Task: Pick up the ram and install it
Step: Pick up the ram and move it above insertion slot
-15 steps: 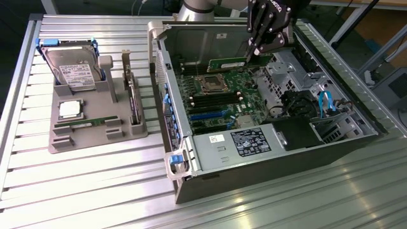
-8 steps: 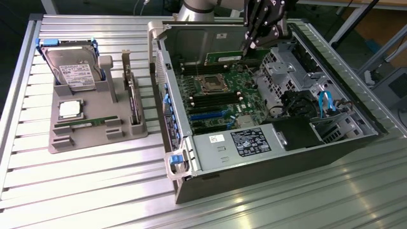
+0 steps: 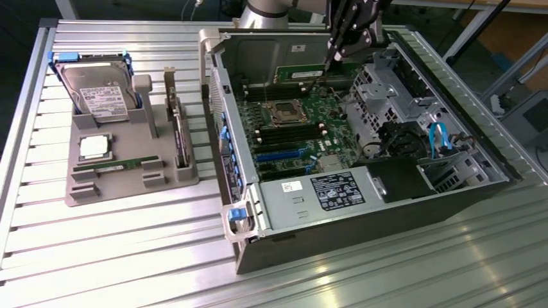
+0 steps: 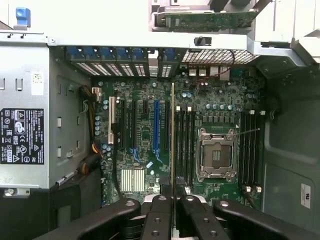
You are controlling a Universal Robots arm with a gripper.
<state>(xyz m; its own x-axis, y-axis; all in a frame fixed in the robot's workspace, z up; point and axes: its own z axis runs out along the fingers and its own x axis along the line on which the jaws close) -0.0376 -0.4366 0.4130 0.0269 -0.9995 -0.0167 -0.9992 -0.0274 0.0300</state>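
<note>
My gripper (image 3: 332, 59) hangs over the far side of the open computer case (image 3: 479, 192), shut on the ram (image 3: 310, 75), a slim green stick held lengthwise above the motherboard (image 3: 296, 138). In the wrist view the ram (image 4: 172, 135) shows edge-on as a thin line between the black fingers (image 4: 159, 200) of the gripper (image 4: 172, 194). It runs parallel to the black memory slots (image 4: 184, 145) beside the open processor socket (image 4: 216, 152) and lies about over the slot nearest the blue expansion slot. It is still above the board, not seated.
On the exterior view's left a grey holder (image 3: 102, 192) carries a hard drive (image 3: 99, 93), a square silver processor (image 3: 94, 147), another slim green stick (image 3: 115, 165) and an upright card (image 3: 177, 128). The power supply (image 3: 338, 189) and drive cage (image 3: 385, 90) crowd the case.
</note>
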